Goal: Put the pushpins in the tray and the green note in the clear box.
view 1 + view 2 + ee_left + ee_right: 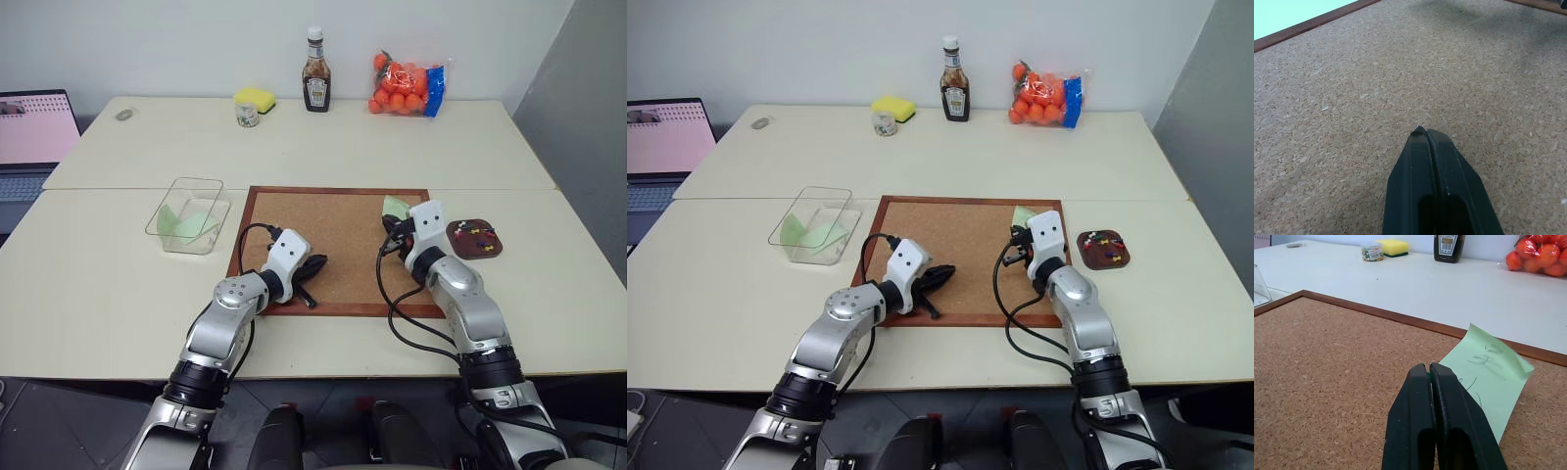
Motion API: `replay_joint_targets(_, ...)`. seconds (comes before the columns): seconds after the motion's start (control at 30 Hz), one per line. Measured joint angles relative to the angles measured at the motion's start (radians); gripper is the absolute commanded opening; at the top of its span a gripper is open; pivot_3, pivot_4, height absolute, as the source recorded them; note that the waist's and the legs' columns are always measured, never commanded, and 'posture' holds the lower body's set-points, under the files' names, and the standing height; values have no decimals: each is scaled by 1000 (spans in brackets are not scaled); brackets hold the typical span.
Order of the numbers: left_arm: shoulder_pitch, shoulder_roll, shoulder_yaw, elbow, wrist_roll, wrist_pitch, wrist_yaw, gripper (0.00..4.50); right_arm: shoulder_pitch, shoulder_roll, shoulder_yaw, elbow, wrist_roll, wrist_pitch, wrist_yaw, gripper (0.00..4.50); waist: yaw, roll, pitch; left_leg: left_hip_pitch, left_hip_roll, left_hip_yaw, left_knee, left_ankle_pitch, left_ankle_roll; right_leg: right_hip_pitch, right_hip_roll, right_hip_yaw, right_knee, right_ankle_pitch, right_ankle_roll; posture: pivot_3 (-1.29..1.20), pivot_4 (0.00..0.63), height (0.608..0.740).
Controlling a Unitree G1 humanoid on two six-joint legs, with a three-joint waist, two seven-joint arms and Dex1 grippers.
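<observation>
On the far right corner of the corkboard (pixel 323 230) lies the green note (pixel 1488 377), one edge raised. My right gripper (pixel 1429 368) is shut at the note's near corner, and a sliver of green shows between its fingertips. The tray (pixel 495 251) sits just right of the board and holds several pushpins (pixel 478 233). Left of the board stands the clear box (pixel 186 182), with pale green paper (pixel 182 223) inside. My left gripper (pixel 1423 131) is shut on nothing and rests low over the board's near left part.
Along the far table stand a yellow sponge (pixel 255 97), a small jar (pixel 247 116), a sauce bottle (pixel 316 84) and a bag of oranges (pixel 404 86). A laptop (pixel 34 127) sits at the far left. A seam joins the two tables behind the board.
</observation>
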State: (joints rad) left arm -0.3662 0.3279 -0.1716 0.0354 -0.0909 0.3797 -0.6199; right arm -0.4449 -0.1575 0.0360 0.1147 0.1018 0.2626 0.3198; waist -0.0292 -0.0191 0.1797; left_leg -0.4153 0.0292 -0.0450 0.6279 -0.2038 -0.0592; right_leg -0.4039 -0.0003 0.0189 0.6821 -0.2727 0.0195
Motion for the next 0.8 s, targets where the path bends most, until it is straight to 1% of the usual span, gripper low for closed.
replay_joint_targets(0.13, 0, -1, 0, 0, 0, 0, 0, 0, 18, -24, -14, -70, 5, 19, 8, 7, 0, 0, 0, 0, 0, 0, 0, 0, 0, 0, 0, 0, 0, 0, 0, 0, 150, 740)
replay_joint_targets(0.3, 2, -3, 3, 0, -4, 2, -1, 0, 83, -92, -19, -182, 32, 72, 50, 7, 0, 0, 0, 0, 0, 0, 0, 0, 0, 0, 0, 0, 0, 0, 0, 0, 150, 740)
replay_joint_targets(0.4, -5, -13, 14, 2, -23, 23, -5, 0, 108, -129, -1, -237, 35, 95, 90, 7, 0, 0, 0, 0, 0, 0, 0, 0, 0, 0, 0, 0, 0, 0, 1, 0, 150, 740)
replay_joint_targets(0.47, -21, -20, 22, 5, -43, 52, -11, 371, 111, -151, 21, -268, 35, 98, 117, 0, 0, 0, 0, 0, 0, 0, 0, 0, 0, 0, 0, 0, 0, 0, 1, 0, 150, 740)
replay_joint_targets(0.5, -35, -24, 29, 5, -65, 75, -17, 421, 112, -160, 34, -286, 35, 98, 135, 0, 0, 0, 0, 0, 0, -1, 0, 0, 0, 0, 0, -1, 0, 0, 1, 0, 150, 740)
replay_joint_targets(0.63, -98, -51, 83, 4, -162, 179, -30, 1295, 112, -195, 83, -325, 30, 97, 185, 0, 0, -1, 0, -1, 0, -1, 0, 0, 0, 0, 0, -1, 0, 0, 1, 0, 150, 740)
replay_joint_targets(0.77, -134, -58, 113, -3, -224, 256, -33, 1969, 112, -206, 110, -330, 20, 96, 209, 0, 0, -1, 1, -1, 0, -1, 0, 0, 0, 0, 1, -1, 0, 0, 1, 0, 150, 740)
replay_joint_targets(0.8, -147, -62, 131, -3, -254, 302, -28, 2147, 111, -209, 114, -330, 17, 94, 213, 0, 0, -2, 1, -1, 0, -2, 0, 0, 0, 0, 1, -1, 0, 0, 1, 0, 150, 740)
